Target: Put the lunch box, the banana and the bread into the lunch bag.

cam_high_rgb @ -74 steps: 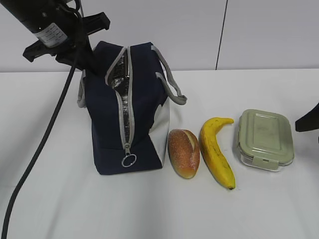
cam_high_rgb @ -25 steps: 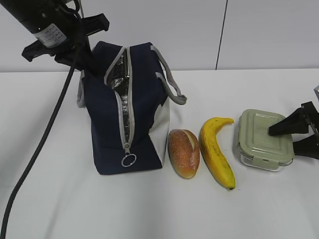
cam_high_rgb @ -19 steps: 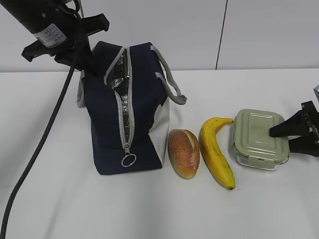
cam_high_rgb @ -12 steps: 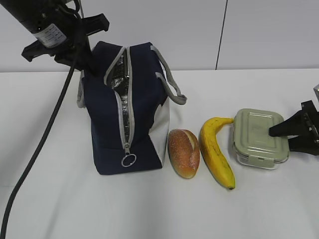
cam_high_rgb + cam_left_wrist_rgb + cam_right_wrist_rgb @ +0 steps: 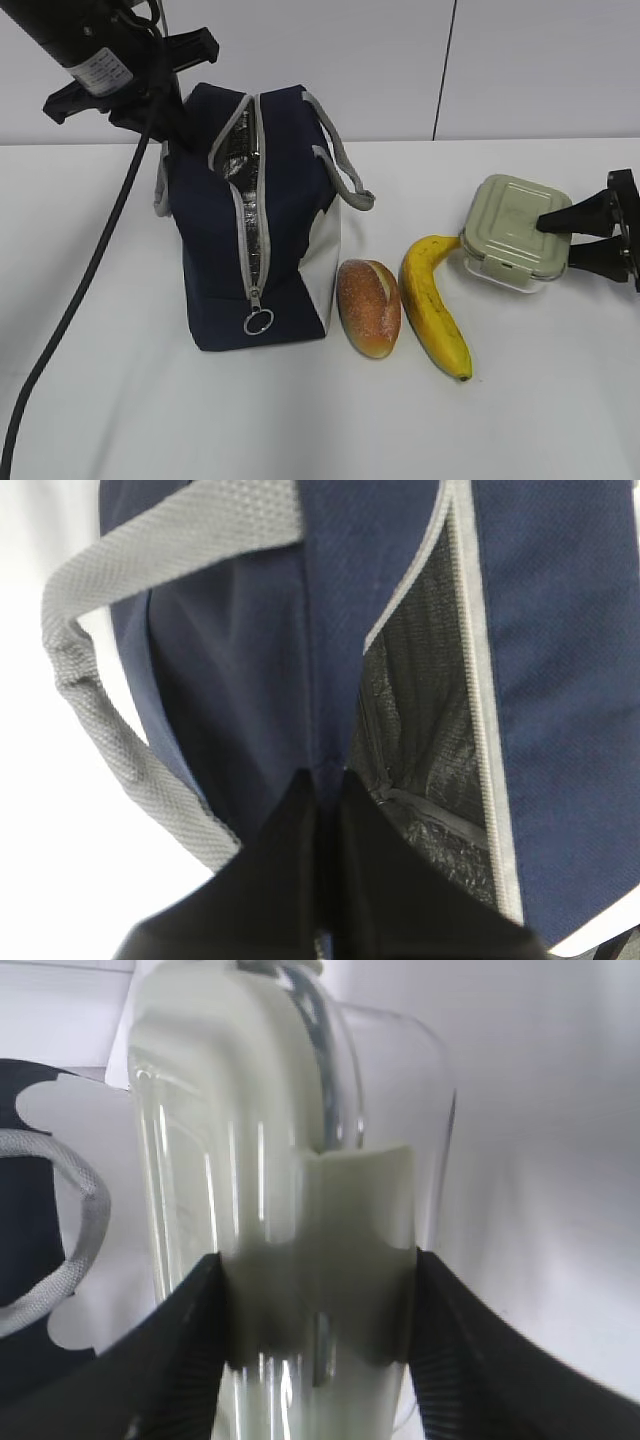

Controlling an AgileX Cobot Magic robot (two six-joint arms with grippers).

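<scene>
While clamped by the right tool (image 5: 315,1330), the lunch box (image 5: 512,232) looks empty.

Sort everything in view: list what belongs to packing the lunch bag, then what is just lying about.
Part of the job:
- lunch bag, unzipped, its edge pinched by the left gripper
- lunch box, clamped and lifted by the right gripper
- banana
- bread

Just lying about:
- nothing loose; only the left arm's black cable trails over the table

No readable text in any view.
A small white printed label (image 5: 103,68) sits on the black left arm in the exterior view, but its print is too small and blurred to make out.
</scene>
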